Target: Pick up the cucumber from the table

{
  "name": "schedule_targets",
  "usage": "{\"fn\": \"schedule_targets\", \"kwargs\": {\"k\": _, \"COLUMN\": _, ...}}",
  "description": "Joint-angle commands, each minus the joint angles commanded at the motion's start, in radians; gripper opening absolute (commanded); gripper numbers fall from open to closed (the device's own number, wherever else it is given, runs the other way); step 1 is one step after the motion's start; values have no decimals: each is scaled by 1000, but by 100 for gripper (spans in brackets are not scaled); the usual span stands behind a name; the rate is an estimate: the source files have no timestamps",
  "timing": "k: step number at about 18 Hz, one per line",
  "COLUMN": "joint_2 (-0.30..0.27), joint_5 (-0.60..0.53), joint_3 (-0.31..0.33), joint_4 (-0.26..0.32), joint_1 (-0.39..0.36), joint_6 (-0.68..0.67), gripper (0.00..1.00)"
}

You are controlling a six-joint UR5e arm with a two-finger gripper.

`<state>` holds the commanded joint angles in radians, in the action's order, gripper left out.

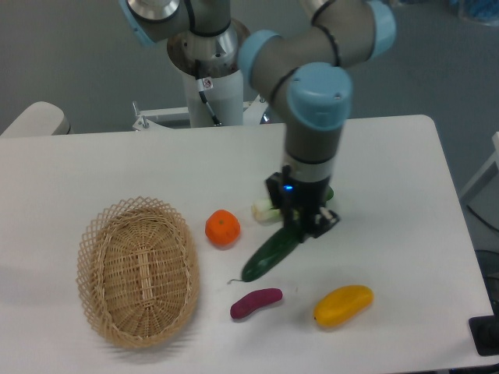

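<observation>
The cucumber [267, 255] is a long dark green cylinder that hangs tilted above the white table [117, 164], its thin stem tip pointing down-left. My gripper [300, 226] is shut on its upper right end, near the middle of the table. The arm's wrist stands in front of the bok choy and hides most of it. The cucumber's lower end hovers high above the table.
A wicker basket [138, 270] lies at the left. An orange [222, 228] sits beside it, a purple sweet potato [256, 303] and a yellow mango [343, 305] lie near the front edge, and the white stalk of a bok choy [263, 209] shows behind the gripper.
</observation>
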<state>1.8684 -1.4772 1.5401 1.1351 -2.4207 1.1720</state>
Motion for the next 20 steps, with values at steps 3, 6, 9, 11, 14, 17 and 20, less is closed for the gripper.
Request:
{"fn": "schedule_targets", "kwargs": {"k": 3, "joint_2": 6, "joint_5": 0, "joint_3": 0, "joint_4": -2, "joint_1": 2, "joint_6": 2, "gripper": 32}}
{"fn": "schedule_targets", "kwargs": {"k": 6, "joint_2": 6, "joint_5": 2, "joint_3": 2, "joint_4": 0, "joint_1": 2, "joint_6": 5, "gripper": 32}}
{"fn": "schedule_targets", "kwargs": {"k": 9, "joint_2": 0, "joint_5": 2, "joint_3": 0, "joint_4": 6, "joint_1": -4, "joint_6": 15, "gripper": 32}}
{"fn": "schedule_targets", "kwargs": {"k": 11, "joint_2": -2, "joint_5": 2, "joint_3": -3, "joint_4": 5, "joint_1": -8, "joint_6": 15, "gripper": 32}}
{"fn": "schedule_targets", "kwargs": {"k": 14, "joint_2": -2, "joint_5": 3, "joint_3": -3, "joint_4": 3, "joint_1": -9, "joint_6": 15, "gripper": 32}}
{"fn": "schedule_targets", "kwargs": {"k": 17, "joint_2": -2, "joint_5": 3, "joint_3": -5, "joint_4": 3, "joint_1": -12, "joint_6": 15, "gripper": 32}}
{"fn": "schedule_targets", "kwargs": {"k": 20, "joint_2": -3, "joint_5": 3, "joint_3": -8, "joint_4": 0, "joint_1": -12, "joint_6": 14, "gripper": 32}}
